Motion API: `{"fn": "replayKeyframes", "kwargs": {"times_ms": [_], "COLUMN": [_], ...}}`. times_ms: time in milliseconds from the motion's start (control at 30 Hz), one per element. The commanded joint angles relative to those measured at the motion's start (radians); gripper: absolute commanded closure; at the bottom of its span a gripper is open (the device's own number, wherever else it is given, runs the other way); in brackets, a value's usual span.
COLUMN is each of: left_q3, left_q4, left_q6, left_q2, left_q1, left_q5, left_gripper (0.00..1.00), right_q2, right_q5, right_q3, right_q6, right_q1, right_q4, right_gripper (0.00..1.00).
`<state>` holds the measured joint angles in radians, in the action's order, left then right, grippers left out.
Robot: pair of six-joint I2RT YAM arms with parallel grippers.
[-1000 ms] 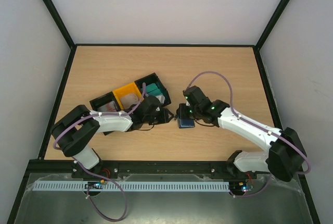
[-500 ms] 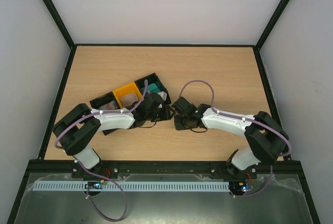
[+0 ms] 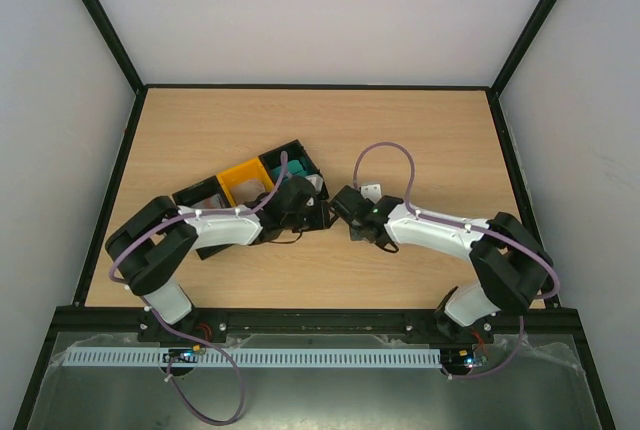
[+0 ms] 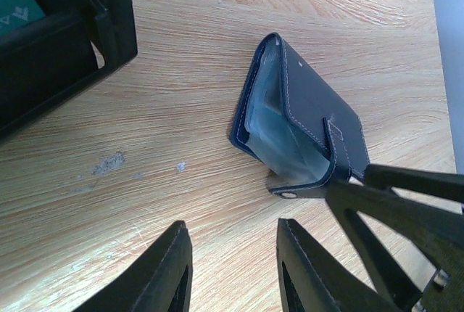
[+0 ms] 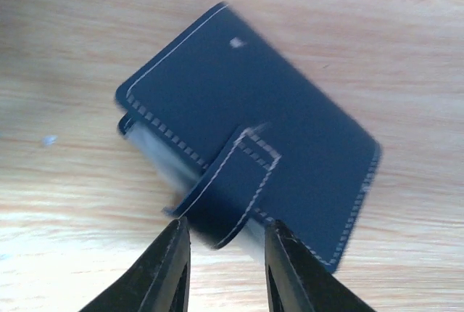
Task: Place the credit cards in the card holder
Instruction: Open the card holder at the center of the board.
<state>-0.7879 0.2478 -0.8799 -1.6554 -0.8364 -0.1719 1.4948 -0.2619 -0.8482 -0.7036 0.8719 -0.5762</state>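
The card holder, a dark navy wallet, lies on the wood with its cover partly lifted, showing grey lining and a loose snap tab. In the right wrist view the card holder lies just ahead, and its tab hangs between the open fingers of my right gripper. My left gripper is open and empty, just short of the tab. In the top view the left gripper and right gripper nearly meet and hide the wallet. A teal credit card sits in the tray; it also shows in the left wrist view.
The black-and-yellow three-compartment tray lies slanted just left of the grippers; its black wall stands close to the left gripper. The right gripper's fingers reach in from the right of the left wrist view. Bare wood lies behind and to the right.
The right arm has lowered and turned its gripper over the card holder, which it now covers in the top view. The left gripper has barely moved.
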Motion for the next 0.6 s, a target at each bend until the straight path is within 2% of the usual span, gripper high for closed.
{"fn": "replayKeyframes", "kwargs": {"times_ms": [0,233,300,433,567], "left_q3": [-0.032,-0.033,-0.031,-0.016,0.012], "left_q4": [-0.020,-0.029,-0.034,-0.041,-0.044], "left_q6": [0.023,0.029,0.031,0.029,0.014], "left_q2": [-0.012,-0.006,0.002,0.027,0.052], "left_q1": [0.007,0.010,0.011,0.014,0.030], "left_q5": [-0.001,-0.006,-0.004,0.023,0.043], "left_gripper": [0.66,0.64,0.64,0.63,0.63], "right_q2": [0.027,0.059,0.055,0.034,0.098], "right_q5": [-0.213,-0.288,-0.245,-0.054,-0.084], "right_q3": [-0.051,-0.096,-0.095,-0.067,-0.083], "right_q6": [-0.009,0.044,0.109,0.233,0.260], "right_q1": [0.005,-0.021,-0.029,-0.036,-0.038], "right_q4": [-0.082,-0.063,-0.041,0.021,0.019], "right_gripper": [0.71,0.65,0.58,0.42,0.38]}}
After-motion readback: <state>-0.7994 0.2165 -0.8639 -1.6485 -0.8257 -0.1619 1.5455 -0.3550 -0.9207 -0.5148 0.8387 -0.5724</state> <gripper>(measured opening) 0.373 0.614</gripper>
